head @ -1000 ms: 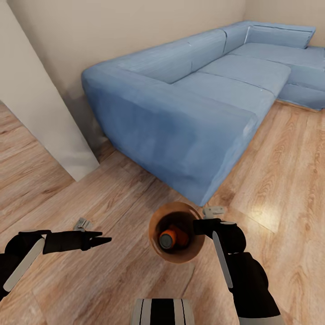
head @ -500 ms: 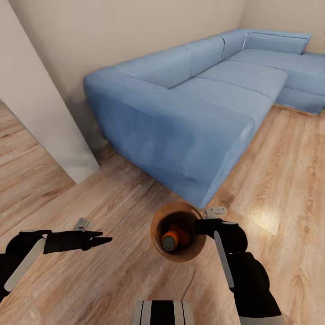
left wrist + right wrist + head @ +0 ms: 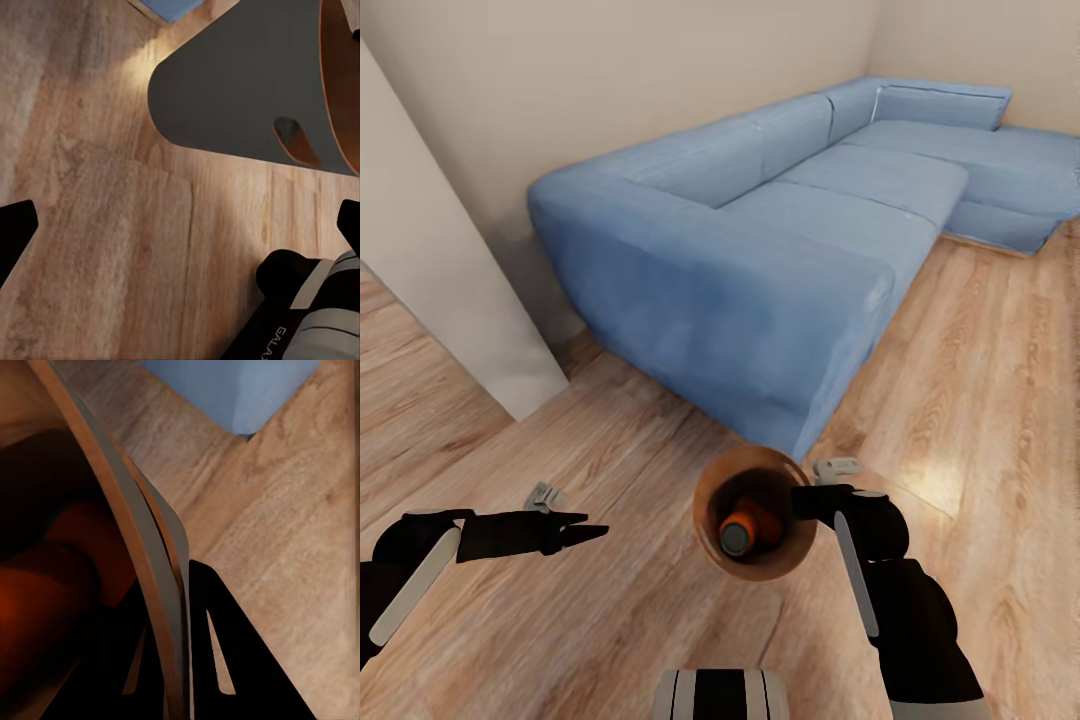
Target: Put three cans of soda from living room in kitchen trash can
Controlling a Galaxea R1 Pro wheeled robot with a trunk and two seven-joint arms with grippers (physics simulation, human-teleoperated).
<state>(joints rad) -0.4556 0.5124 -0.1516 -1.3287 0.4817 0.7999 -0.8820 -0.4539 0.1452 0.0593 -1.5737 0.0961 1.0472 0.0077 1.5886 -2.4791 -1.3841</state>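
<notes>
I count one blue sofa point(image 3: 760, 260), one tash can point(image 3: 710, 520) and at least one orange can of soda point(image 3: 745, 527) inside it. My left gripper point(image 3: 585, 530), left of the tash can, is open and carries nothing. My right gripper point(image 3: 800, 500) clamps the tash can's rim, holding it above the plank floor point(image 3: 980, 380) in front of the sofa's arm.

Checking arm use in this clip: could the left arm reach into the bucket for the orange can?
Probably yes: the bucket, held by the right gripper, is open-topped, and nothing lies between it and the left gripper.
</notes>
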